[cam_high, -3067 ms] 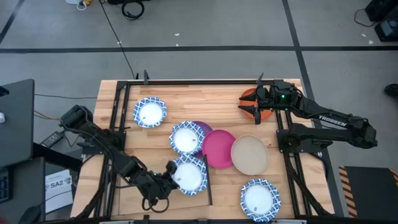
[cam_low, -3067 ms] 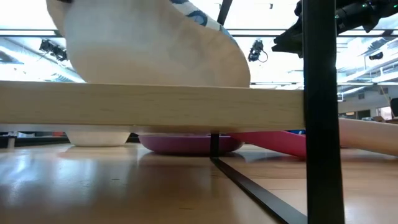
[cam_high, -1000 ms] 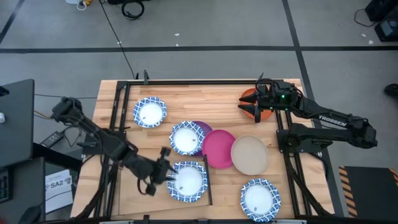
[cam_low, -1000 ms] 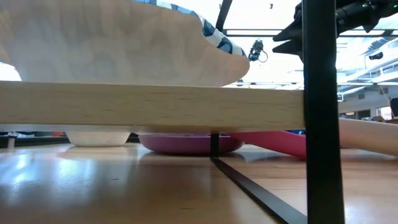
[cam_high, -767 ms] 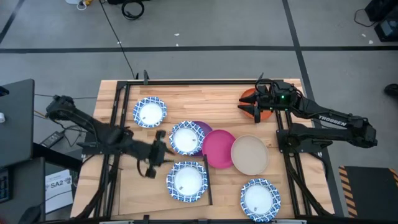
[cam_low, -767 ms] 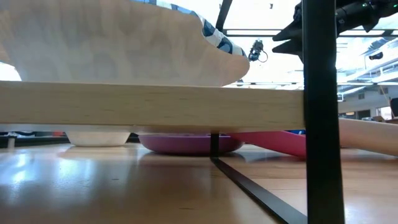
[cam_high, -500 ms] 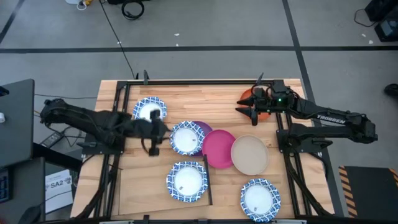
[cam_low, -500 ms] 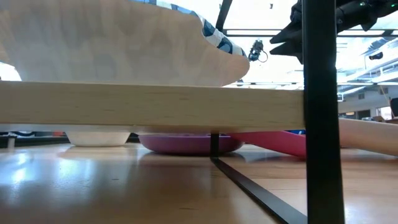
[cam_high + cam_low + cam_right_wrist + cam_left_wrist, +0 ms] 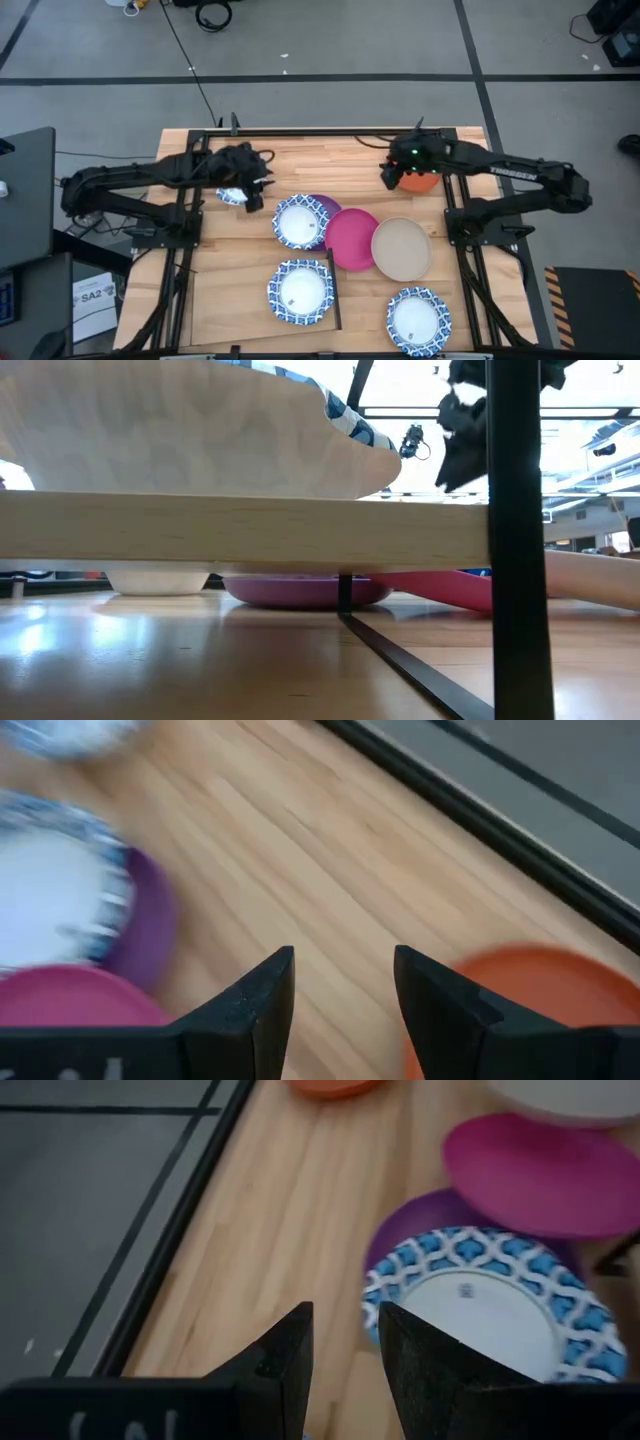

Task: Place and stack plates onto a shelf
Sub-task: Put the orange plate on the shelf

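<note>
Slatted tabletop (image 9: 300, 165) on grey floor (image 9: 330, 95). Shelf (image 9: 240, 300) at 7 o'clock carries one blue-rimmed plate (image 9: 300, 291). Left gripper (image 9: 252, 190), fingers apart, has swung from it to 10 o'clock. Right gripper (image 9: 388, 175), apart, empty, beside orange plate (image 9: 418, 180).

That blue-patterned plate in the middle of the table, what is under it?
A purple plate lies under the blue-patterned plate, peeking out only at the far right edge beside the magenta plate. Most of it is covered, so anything beneath cannot be seen.
</note>
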